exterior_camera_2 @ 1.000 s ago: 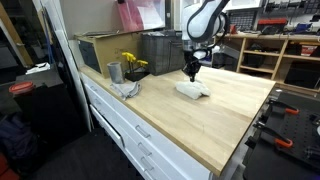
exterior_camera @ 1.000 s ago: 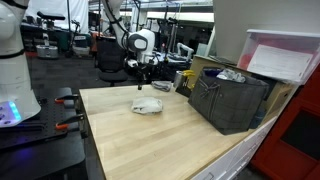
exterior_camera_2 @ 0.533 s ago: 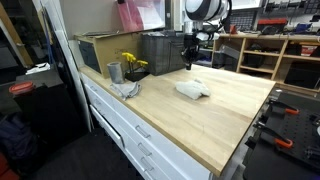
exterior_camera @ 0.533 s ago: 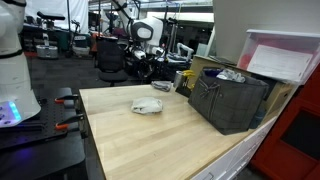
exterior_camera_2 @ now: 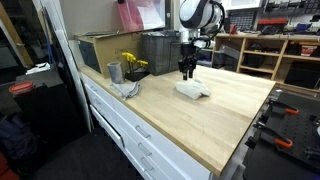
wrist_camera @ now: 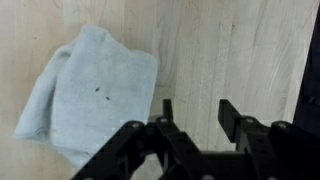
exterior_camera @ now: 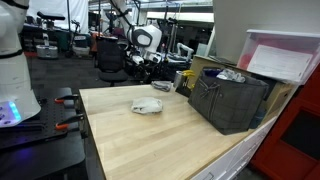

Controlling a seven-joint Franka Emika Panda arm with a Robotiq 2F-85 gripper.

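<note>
A crumpled white cloth [exterior_camera: 147, 106] [exterior_camera_2: 192, 90] lies on the wooden tabletop [exterior_camera: 150, 140]. My gripper [exterior_camera: 150, 72] [exterior_camera_2: 186, 72] hangs a little above the table, just beyond the cloth's far edge. In the wrist view the cloth [wrist_camera: 90, 95] fills the left side. The gripper [wrist_camera: 197, 108] stands open over bare wood to the right of it, with nothing between the black fingers [wrist_camera: 230, 115].
A dark mesh crate [exterior_camera: 230, 100] [exterior_camera_2: 160, 48] stands at the back of the table. A metal cup [exterior_camera_2: 114, 72], yellow-handled tools [exterior_camera_2: 132, 63] and a grey rag [exterior_camera_2: 125, 88] sit near one corner. Orange-handled clamps [exterior_camera: 65, 100] grip the black plate beside the table.
The arm rose above the cloth half a second ago and has moved a little sideways. The jaws have gone from shut to open. The cloth has not moved.
</note>
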